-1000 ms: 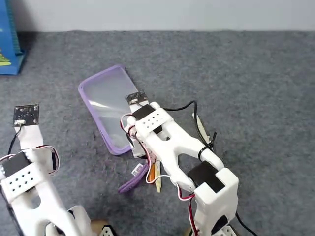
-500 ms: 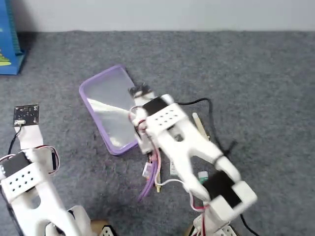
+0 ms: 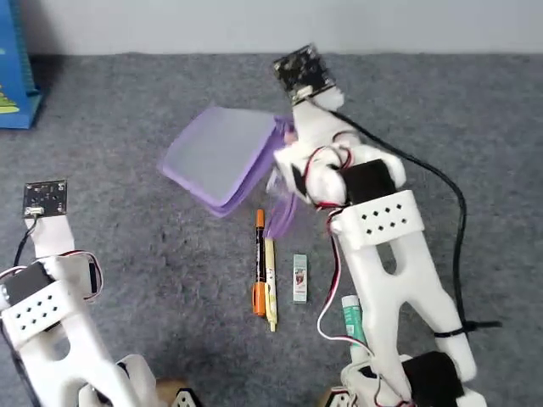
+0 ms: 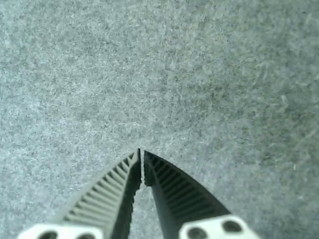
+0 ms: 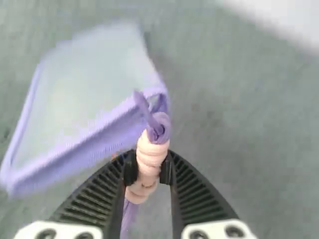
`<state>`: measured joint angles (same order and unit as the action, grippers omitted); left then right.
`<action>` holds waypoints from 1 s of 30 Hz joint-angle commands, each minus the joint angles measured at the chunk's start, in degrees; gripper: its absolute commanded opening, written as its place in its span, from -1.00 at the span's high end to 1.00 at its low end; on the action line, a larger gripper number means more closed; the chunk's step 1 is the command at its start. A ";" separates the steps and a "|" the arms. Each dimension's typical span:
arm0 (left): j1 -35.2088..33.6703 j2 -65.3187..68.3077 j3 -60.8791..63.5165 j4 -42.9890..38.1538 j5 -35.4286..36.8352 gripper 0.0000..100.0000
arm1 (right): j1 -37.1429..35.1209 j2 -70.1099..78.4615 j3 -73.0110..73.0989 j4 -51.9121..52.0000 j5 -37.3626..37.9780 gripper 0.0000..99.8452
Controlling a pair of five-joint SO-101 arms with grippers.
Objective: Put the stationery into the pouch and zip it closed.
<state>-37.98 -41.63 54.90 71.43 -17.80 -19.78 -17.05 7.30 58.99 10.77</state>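
Grey carpet (image 3: 475, 127) runs to a white wall (image 3: 254, 25) at 12 o'clock, blue box (image 3: 13, 76) at 10; right gripper (image 5: 148, 159) clamps the pouch (image 3: 216, 157)'s pink strap (image 5: 149, 144), left gripper (image 4: 141, 167) pinched together on nothing.

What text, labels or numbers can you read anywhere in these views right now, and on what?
No text can be read in any view.
Eraser: printed sleeve, too small to read.
Blue box at the table's far corner: coloured graphic, no legible words.
Orange marker and yellow pen: any print is too small to read.
Pouch: no print visible.
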 commanded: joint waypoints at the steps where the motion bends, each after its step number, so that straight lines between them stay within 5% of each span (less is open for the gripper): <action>1: 0.18 -1.76 -2.86 -0.62 0.44 0.97 | 1.45 -2.86 -0.53 -10.77 5.27 0.98; 17: 5.63 -1.76 -22.11 15.21 0.44 0.97 | -4.18 -2.86 -5.36 -31.69 17.67 0.98; 26: 6.59 -1.76 -35.21 22.68 0.26 0.95 | -13.93 -4.70 -6.33 -14.37 18.46 0.98; 30: 6.68 -1.76 -40.13 24.44 0.18 0.75 | -16.13 -9.71 -4.66 -7.96 16.62 0.98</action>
<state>-31.82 -41.63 20.26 94.81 -18.07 -34.20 -20.75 4.66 47.47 28.70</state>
